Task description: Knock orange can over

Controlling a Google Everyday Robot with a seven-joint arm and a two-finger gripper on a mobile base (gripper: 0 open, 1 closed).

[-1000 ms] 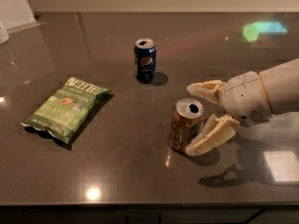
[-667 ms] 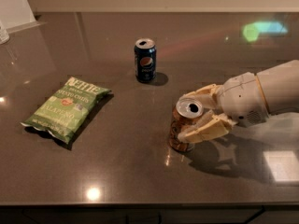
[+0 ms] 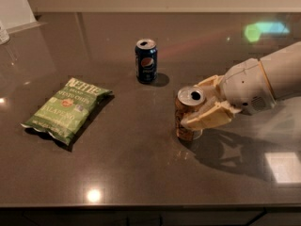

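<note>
Gripper [image 3: 194, 105] has closed in from the right since a second ago: its fingers, then spread beside the orange can [image 3: 184, 110], now pinch it, with the near finger [image 3: 207, 119] across its front. That can is still upright, right of centre on the dark counter [image 3: 141, 168]. Blue can [image 3: 146, 60] farther back and green chip bag [image 3: 68, 108] at left haven't moved.

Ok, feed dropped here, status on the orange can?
Gripper at the orange can, upper half. Can upright, not knocked over. Pepsi can, chip bag well clear.
</note>
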